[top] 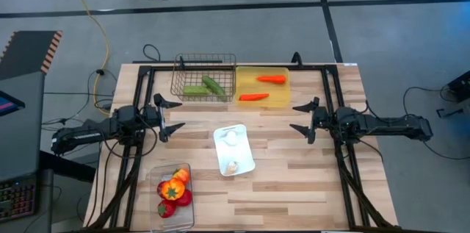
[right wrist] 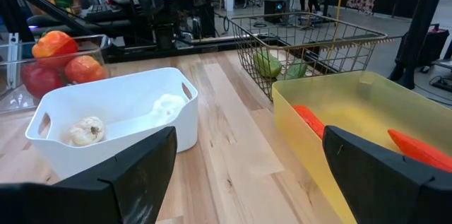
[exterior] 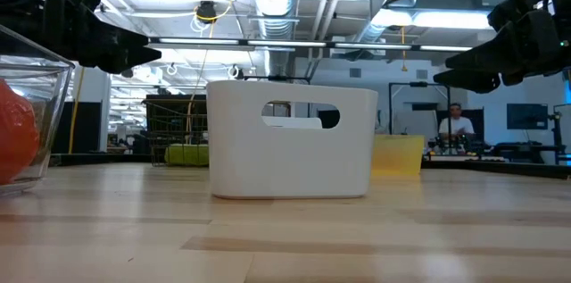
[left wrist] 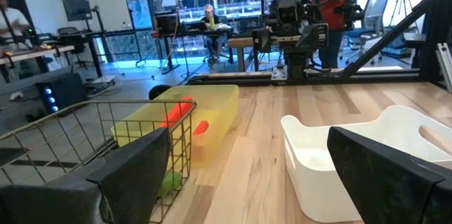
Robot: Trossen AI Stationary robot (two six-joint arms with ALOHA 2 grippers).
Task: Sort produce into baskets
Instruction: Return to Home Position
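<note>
The light wooden slatted worktop (top: 294, 181) carries four receptacles. At its far edge stands the dark wire mesh basket (top: 180, 67), with two green cucumbers (top: 196, 90) lying in it. Just beside it on the right, the flat yellow rectangular tray (top: 283, 95) holds two orange carrots (top: 271, 79). In the middle of the worktop, the white rounded rectangular tray (top: 244, 161) holds two white garlic bulbs (top: 231, 137), one toward each end. Near the front left corner, the clear plastic rectangular tub (top: 158, 170) holds orange-red peppers (top: 173, 189) piled together with red round fruits (top: 167, 209). The count of each is hard to make out in the heap, perhaps two peppers.

The left claw (top: 176, 115) hovers above the worktop to the left of the white tray, its fingers spread wide and holding nothing. The right claw (top: 295, 117) hovers to the right of that tray, likewise spread wide and empty. The two claws face each other across it.
</note>
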